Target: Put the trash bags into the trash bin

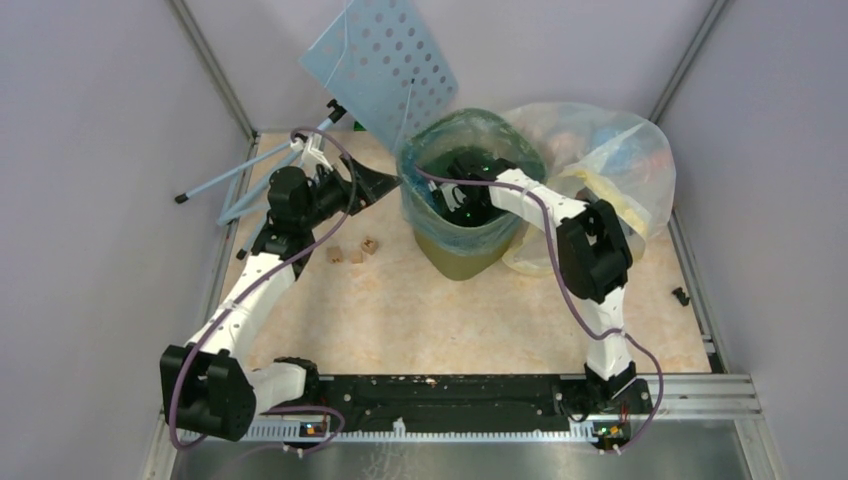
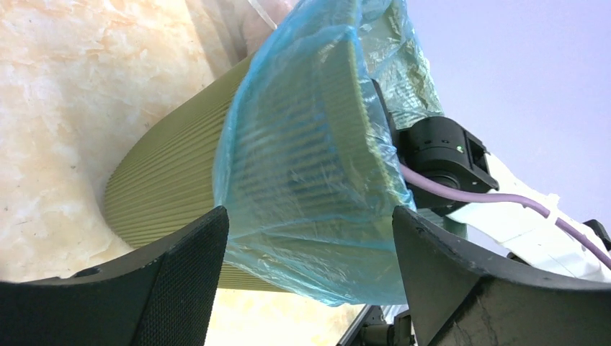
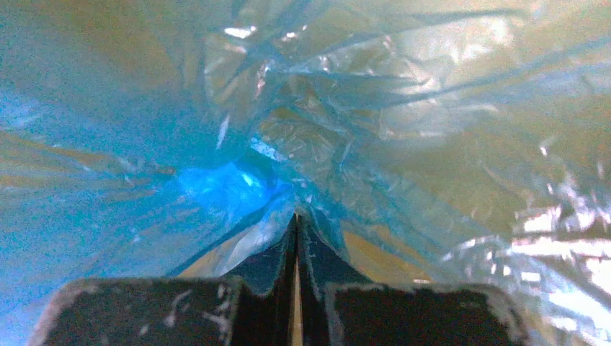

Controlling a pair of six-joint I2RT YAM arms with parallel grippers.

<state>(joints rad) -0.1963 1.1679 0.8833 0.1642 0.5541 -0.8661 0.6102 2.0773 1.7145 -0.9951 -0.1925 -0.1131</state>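
The olive-green trash bin [image 1: 462, 252] stands at the back middle of the table. The light-blue trash bag [image 1: 424, 200] lines it and is folded over the rim. My left gripper [image 1: 388, 186] is open beside the bin's left rim. In the left wrist view its fingers [image 2: 180, 267] stand on either side of the bag's [image 2: 310, 180] hanging hem without touching it, with the bin's ribbed wall [image 2: 166, 180] behind. My right gripper [image 1: 452, 196] is down inside the bin. In the right wrist view it [image 3: 296, 216] is shut, tips pressed into the crinkled bag [image 3: 216, 180], whose film drapes over them.
A large clear bag of colourful items [image 1: 610, 160] leans against the bin's right side. A perforated light-blue panel [image 1: 380, 60] on thin legs stands at the back left. Three small wooden blocks [image 1: 352, 250] lie left of the bin. Walls close in both sides.
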